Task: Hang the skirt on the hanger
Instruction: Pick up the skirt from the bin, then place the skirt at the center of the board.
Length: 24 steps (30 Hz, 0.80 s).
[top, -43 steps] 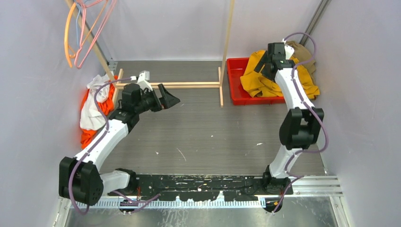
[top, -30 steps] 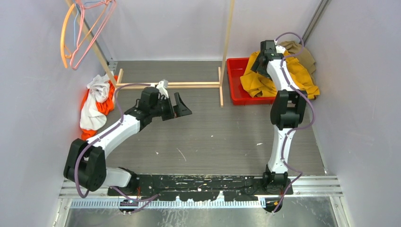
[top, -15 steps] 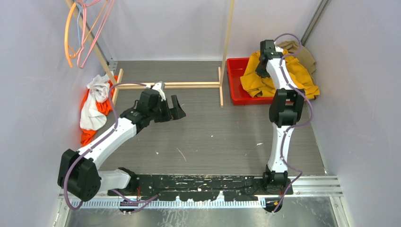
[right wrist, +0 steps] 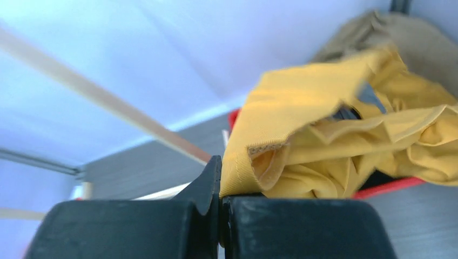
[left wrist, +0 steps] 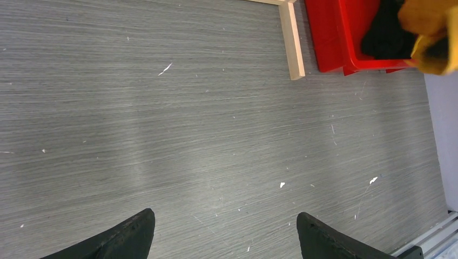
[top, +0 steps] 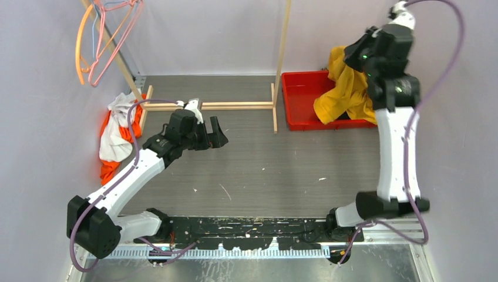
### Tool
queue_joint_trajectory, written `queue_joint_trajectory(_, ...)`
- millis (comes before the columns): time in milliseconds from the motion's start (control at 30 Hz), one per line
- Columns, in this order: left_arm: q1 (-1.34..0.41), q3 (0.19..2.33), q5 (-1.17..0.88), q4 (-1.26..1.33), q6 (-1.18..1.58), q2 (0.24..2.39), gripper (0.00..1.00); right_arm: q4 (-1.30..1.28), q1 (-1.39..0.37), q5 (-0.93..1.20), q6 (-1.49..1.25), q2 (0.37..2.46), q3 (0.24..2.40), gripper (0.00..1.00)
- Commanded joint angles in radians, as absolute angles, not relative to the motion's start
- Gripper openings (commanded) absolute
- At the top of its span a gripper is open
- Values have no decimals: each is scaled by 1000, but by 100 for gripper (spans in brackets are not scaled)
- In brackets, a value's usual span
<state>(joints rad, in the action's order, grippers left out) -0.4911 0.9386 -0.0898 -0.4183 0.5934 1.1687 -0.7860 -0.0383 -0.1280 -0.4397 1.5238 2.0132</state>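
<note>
The red tray [top: 296,97] sits at the far right of the counter [top: 264,170]; the lower folds of the yellow skirt [top: 347,88] hang into its right half, over a black thing [left wrist: 384,33] lying on the tray floor; the tray's left half shows bare red. A tan cloth [right wrist: 416,40] lies behind the skirt; whether it is inside the tray I cannot tell.

The right claw [right wrist: 220,181] is clamped on an edge of the skirt, the fabric pinched between its fingers; it holds that upper part high above the tray, near the far right wall. The left claw [top: 215,131] hangs over the bare middle of the counter; its fingers are spread wide with nothing between them.

The hangers [top: 78,53], orange and pink, hang from a slanted wooden pole [top: 126,69] in the far left corner, well apart from the skirt. Between tray and hangers stands a wooden rack [top: 235,106]; its base bar lies along the counter; its upright post rises just beside the tray's left edge. A heap of white and orange clothes [top: 114,138] lies against the left wall below the hangers, beside the left arm.
</note>
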Motion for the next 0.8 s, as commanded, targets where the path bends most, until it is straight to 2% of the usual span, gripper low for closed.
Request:
queue_joint_trajectory(0,-494,979,-74,-418,580,1140,99,-729,-43,107,-428,1348,2081,1)
queue_joint_trajectory(200,-494,969,-81,-417,581,1106,100,-623,-44,548,-563,1208,2087,1)
queue_joint_trajectory(400,-493,941,-77,-416,583,1038,100,-271,-46,769,-870,1114,1843,1)
queue_joint_trajectory(533,-494,939,-75,-425,584,1003,100,-167,-142,727,-873,1106,1659,1)
queue_joint_trajectory(667,-494,940,-66,-452,586,981,100,-323,-452,508,-650,1224,1629,1)
queue_joint_trajectory(767,-494,938,-39,-489,588,949,99,-319,-574,425,-610,1356,1634,1)
